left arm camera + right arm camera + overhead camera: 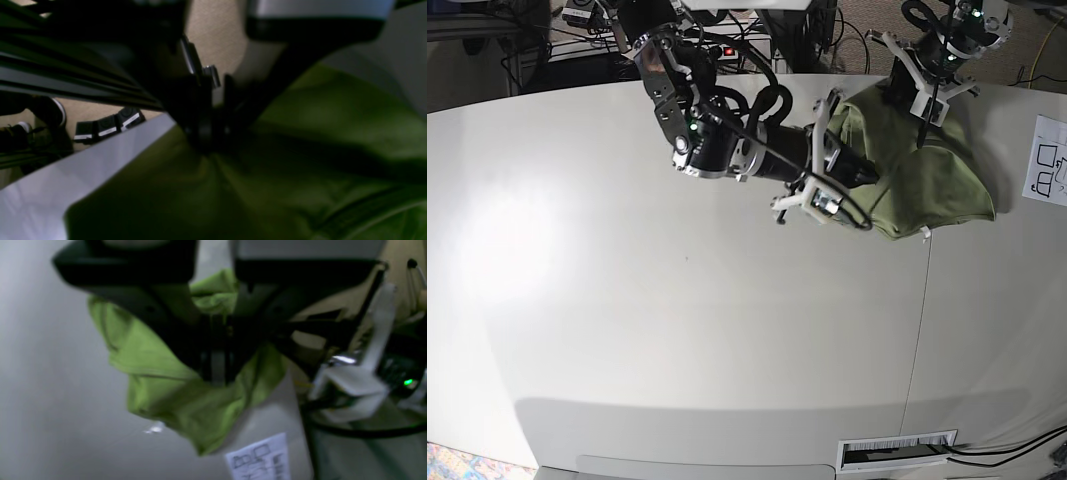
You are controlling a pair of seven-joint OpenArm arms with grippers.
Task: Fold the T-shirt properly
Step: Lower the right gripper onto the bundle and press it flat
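Observation:
The olive-green T-shirt (932, 180) lies bunched at the table's far right corner. A small white tag (924, 233) shows at its near edge. My right gripper (867, 177) reaches in from the left, and in the right wrist view its jaws (215, 373) are shut on nothing, with the T-shirt (160, 380) crumpled below them. My left gripper (924, 115) comes down at the shirt's far edge. In the left wrist view it (208, 133) is pinched shut on the T-shirt (300, 160) close to the table edge.
The white table (677, 330) has a seam (919, 330) running front to back. A printed paper sheet (1049, 160) lies at the right edge and also shows in the right wrist view (260, 456). Cables and electronics (757, 35) crowd the back edge.

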